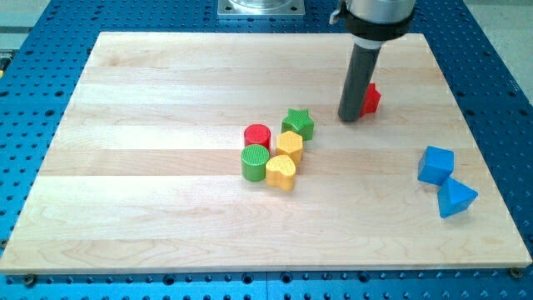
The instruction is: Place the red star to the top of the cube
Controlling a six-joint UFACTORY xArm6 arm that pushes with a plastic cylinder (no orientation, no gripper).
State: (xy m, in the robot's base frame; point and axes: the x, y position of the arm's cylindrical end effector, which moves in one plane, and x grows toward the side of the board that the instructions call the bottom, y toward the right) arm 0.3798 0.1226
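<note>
A straight dark rod [358,79] is seen, cylindrical, matte charcoal-grey, uniform in width along its length. A faint lighter sheen is visible down its left side. My tip [351,118] is blunt and flat-ended, same dark finish, no markings made out. Above, the rod is seated in a wider round collar [379,21]: black lower band, lighter grey section over it, cropped by the view's top. A small pale fitting is glimpsed at the collar's left edge; detail cannot be resolved. No cables or screws can be made out.

red star [371,98], blue cube [435,164], green star [298,123], pale striped wooden board [166,167]
</note>
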